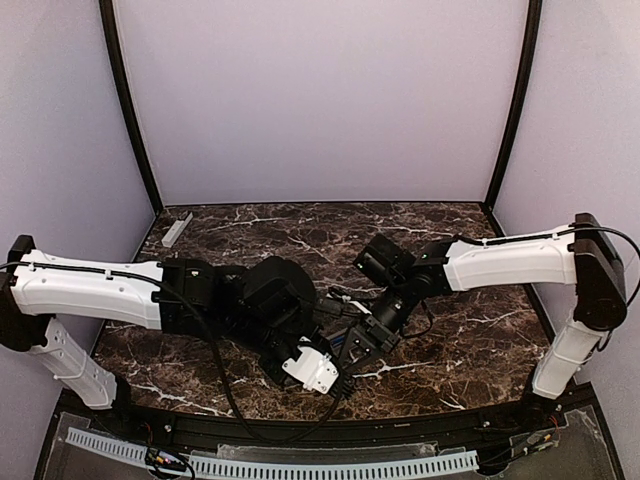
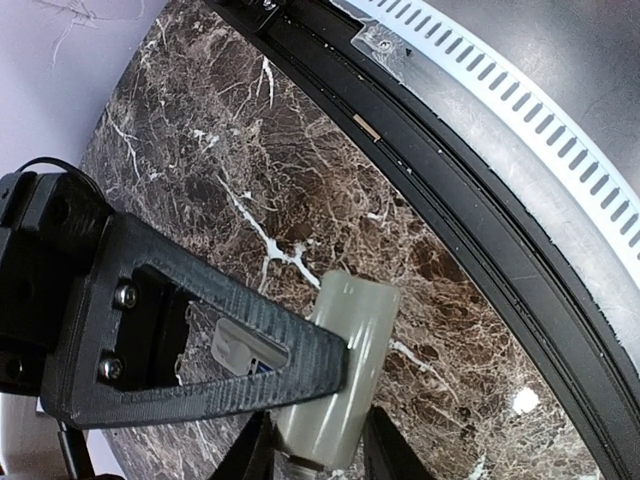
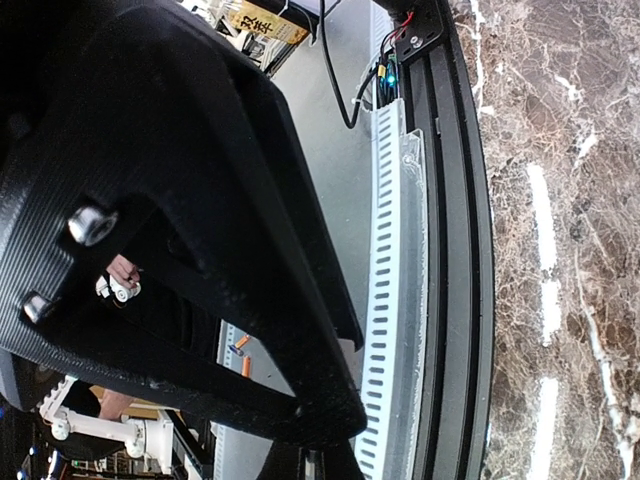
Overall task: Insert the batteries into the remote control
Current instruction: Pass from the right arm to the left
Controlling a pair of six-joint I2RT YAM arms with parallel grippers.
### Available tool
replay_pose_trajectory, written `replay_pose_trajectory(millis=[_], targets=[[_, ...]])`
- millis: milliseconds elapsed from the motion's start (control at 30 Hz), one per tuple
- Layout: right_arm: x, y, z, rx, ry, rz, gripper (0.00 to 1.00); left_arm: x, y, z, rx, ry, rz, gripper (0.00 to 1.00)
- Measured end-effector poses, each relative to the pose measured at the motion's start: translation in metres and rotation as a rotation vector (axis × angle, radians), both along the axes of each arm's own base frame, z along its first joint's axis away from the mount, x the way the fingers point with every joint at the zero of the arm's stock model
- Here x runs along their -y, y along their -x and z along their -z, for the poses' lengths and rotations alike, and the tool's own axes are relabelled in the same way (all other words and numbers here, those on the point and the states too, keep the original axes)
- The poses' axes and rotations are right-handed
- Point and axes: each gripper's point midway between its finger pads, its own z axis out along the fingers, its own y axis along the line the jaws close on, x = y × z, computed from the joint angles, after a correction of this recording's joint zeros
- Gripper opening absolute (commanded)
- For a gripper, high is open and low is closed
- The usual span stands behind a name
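Remote control [image 2: 345,350] looks light and slick; pinch its long sides. Left claw [image 1: 330,376] unclear, your right claw [image 1: 366,341] together.

The white remote [image 1: 310,368] is sitting tilted close to the table's [image 1: 480,330] near edge, about midway along it; its pale oblong body is sticking out between the left gripper's [image 2: 318,435] fingers; a blue sliver of battery [image 2: 264,369] is showing just beside it, mostly hidden.
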Motion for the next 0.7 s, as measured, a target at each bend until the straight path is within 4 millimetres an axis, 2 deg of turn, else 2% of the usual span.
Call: replay_pose_trajectory(millis=[167,233,333,367,433,467,600,700], targets=[[0.001,0.004,0.002,-0.025,0.013,-0.012,0.06,0.000,0.006,0.002,0.010,-0.011,0.029,0.18],[0.001,0.006,0.002,-0.037,0.015,-0.018,0.17,0.000,0.008,0.003,0.009,-0.016,0.035,0.15],[0.001,0.005,0.001,-0.036,0.005,-0.020,0.25,-0.001,0.009,0.006,0.004,-0.025,0.034,0.11],[0.001,0.005,0.001,-0.037,0.005,-0.018,0.32,-0.001,0.009,0.006,0.003,-0.025,0.031,0.09],[0.001,-0.001,0.001,-0.031,0.001,-0.004,0.35,-0.001,0.009,0.008,-0.004,-0.027,0.022,0.06],[0.001,-0.007,0.001,-0.026,0.001,0.012,0.39,-0.002,0.009,0.010,-0.008,-0.031,0.014,0.04],[0.008,-0.049,0.005,0.006,0.028,0.146,0.40,-0.008,0.004,0.020,-0.040,-0.050,-0.056,0.01],[0.028,-0.097,0.009,0.047,0.053,0.327,0.43,-0.008,-0.004,0.022,-0.088,-0.031,-0.138,0.00]])
